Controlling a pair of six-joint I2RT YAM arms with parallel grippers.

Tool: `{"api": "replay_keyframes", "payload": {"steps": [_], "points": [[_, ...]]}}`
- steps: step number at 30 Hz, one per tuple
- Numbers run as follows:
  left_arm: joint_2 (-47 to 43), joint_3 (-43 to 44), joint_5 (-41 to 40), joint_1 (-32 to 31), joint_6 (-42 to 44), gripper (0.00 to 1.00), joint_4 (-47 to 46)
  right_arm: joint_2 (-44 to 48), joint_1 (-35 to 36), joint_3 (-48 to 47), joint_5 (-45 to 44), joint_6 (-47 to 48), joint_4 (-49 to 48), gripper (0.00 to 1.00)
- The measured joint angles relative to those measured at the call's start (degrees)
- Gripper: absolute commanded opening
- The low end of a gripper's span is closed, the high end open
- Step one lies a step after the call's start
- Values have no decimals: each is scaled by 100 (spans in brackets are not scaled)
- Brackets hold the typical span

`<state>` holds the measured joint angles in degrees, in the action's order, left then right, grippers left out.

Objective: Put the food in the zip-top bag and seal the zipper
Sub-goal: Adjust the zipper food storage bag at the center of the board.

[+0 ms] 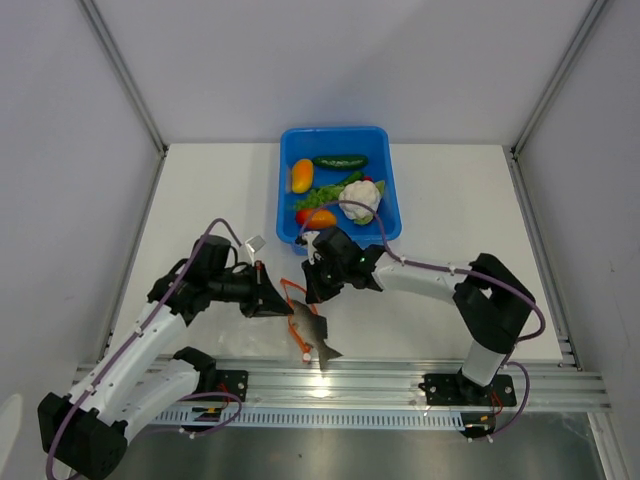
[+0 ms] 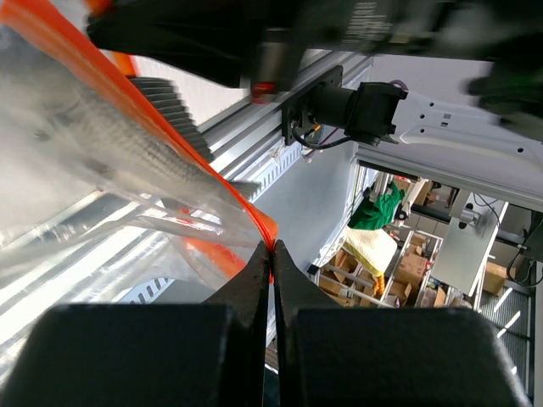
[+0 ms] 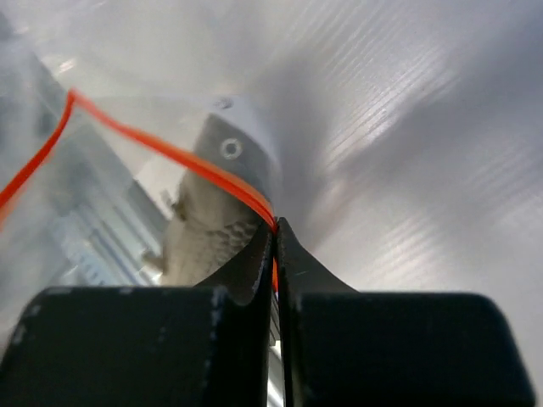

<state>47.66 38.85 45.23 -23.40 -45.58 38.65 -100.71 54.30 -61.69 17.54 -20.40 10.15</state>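
Jaws of both grippers are fully closed: the left gripper (image 2: pixel 271 250) and the right gripper (image 3: pixel 276 225) each pinch the one orange zipper (image 3: pixel 170 161) of the one clear bag (image 2: pixel 85 229), at 6 o'clock on the table (image 1: pixel 200 200). One grey fish (image 1: pixel 314 333) lies inside the bag. One blue tub (image 1: pixel 285 200) at 12 o'clock holds the rest: one cauliflower (image 1: pixel 362 197), one pepper (image 1: pixel 301 175), one red-orange fruit (image 1: pixel 318 218), one cucumber and one green leafy vegetable.

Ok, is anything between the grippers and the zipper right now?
Nothing visible. The left gripper and right gripper are both shut directly on the zipper; the fish sits inside the bag.
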Motion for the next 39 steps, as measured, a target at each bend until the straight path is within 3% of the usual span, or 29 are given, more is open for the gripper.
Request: {"api": "replay_keyframes", "payload": {"steps": [10, 17, 31, 36, 39], "points": [[-90, 149, -22, 0, -7, 0, 229, 275, 35, -3237, -468, 358, 3322, 0], [-48, 227, -116, 0, -44, 1, 507, -90, 157, -3950, -374, 352, 4645, 0], [-824, 798, -450, -7, -243, 1, 1187, -205, 103, -4588, 129, 195, 5184, 0], [-756, 1051, -474, -13, -501, 1, 1440, -535, -127, -5731, 411, 151, 5630, 0], [-739, 1733, -514, -11, -542, 1, 1679, -538, -229, -6094, 890, 48, 5624, 0]]}}
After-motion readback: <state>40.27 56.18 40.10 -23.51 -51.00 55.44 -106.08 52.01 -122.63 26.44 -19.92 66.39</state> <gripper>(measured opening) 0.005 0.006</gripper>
